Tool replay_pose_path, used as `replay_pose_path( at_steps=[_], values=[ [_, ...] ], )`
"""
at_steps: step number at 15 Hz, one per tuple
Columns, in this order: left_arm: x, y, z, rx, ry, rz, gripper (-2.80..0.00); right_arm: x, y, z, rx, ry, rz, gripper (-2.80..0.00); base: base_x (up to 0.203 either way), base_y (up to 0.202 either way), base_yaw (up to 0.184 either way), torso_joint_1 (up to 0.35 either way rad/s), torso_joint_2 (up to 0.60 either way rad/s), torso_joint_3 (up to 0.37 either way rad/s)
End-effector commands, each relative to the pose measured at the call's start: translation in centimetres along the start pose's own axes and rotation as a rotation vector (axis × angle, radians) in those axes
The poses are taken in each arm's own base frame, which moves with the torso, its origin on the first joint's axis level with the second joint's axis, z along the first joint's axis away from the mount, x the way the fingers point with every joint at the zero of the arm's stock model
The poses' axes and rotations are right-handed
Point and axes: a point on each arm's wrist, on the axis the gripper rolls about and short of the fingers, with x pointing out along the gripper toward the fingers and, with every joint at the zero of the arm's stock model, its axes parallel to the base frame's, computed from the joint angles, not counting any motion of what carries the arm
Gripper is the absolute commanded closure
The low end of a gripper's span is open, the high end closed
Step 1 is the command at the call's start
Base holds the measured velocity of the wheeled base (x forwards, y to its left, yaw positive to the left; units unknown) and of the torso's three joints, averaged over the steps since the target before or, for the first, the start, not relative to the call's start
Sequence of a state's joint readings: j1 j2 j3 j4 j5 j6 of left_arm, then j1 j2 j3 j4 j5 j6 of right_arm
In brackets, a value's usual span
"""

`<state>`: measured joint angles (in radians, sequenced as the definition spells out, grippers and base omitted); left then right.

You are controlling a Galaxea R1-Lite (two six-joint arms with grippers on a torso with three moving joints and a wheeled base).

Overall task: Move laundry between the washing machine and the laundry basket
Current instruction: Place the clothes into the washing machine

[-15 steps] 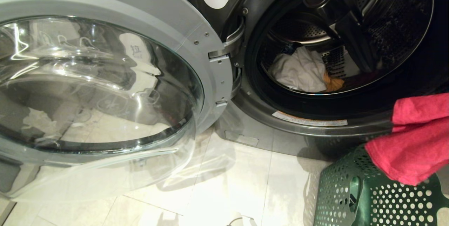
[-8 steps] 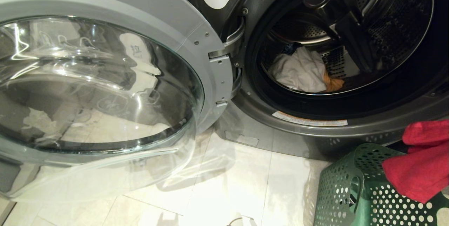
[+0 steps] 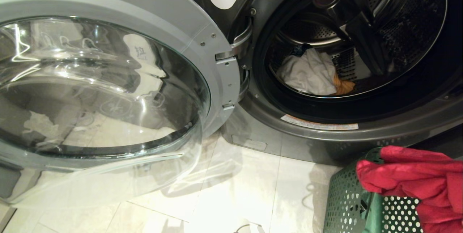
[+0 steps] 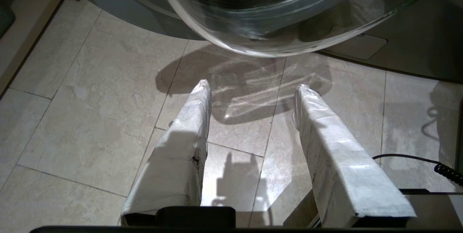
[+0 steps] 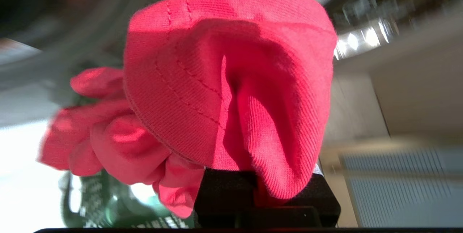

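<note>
The right gripper is pinching the soft red-pink cloth garment, which is draping over the rim of the green round-holed plastic basket, just in front of the dark grey front-loading washing machine. Inside that machine's drum, a white-grey garment is lying against an orange-yellow one. The left gripper is hanging below the machine's open glass door, fingers apart.

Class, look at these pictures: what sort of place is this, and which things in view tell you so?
Probably a laundry room or laundrette: a front-loading washing machine labelled 2 stands open on a tiled floor, with a green laundry basket beside it.
</note>
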<state>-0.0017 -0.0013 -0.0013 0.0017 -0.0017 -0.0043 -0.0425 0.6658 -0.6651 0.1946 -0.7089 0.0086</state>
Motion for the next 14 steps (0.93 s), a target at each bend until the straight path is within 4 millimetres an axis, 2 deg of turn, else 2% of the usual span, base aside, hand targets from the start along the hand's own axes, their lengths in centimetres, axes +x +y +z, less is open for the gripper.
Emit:
replay_pose_path(
  at_steps=[1,2,5,8,9,12,14],
  values=[
    [0.0,0.0,0.0,0.0,0.001,0.0,0.0,1.4,0.6,-1.4,-0.025,0.089,-0.089,0.0,0.0,0.0,0.0,0.0,0.0,0.0],
    [0.0,0.0,0.0,0.0,0.002,0.0,0.0,1.8,0.6,-2.4,-0.025,0.133,-0.126,0.0,0.0,0.0,0.0,0.0,0.0,0.0],
    [0.0,0.0,0.0,0.0,0.001,0.0,0.0,2.5,0.9,-7.1,-0.069,0.286,-0.139,0.0,0.0,0.0,0.0,0.0,0.0,0.0],
    [0.0,0.0,0.0,0.0,0.002,0.0,0.0,2.9,1.4,-12.2,-0.04,0.444,-0.09,0.0,0.0,0.0,0.0,0.0,0.0,0.0],
    [0.0,0.0,0.0,0.0,0.002,0.0,0.0,3.3,1.7,-13.2,-0.024,0.481,-0.066,0.0,0.0,0.0,0.0,0.0,0.0,0.0],
    [0.0,0.0,0.0,0.0,0.001,0.0,0.0,4.6,2.6,-13.6,0.023,0.469,0.011,0.0,0.0,0.0,0.0,0.0,0.0,0.0],
    [0.0,0.0,0.0,0.0,0.002,0.0,0.0,6.0,3.4,-13.0,0.033,0.468,0.023,0.0,0.0,0.0,0.0,0.0,0.0,0.0]
  ],
)
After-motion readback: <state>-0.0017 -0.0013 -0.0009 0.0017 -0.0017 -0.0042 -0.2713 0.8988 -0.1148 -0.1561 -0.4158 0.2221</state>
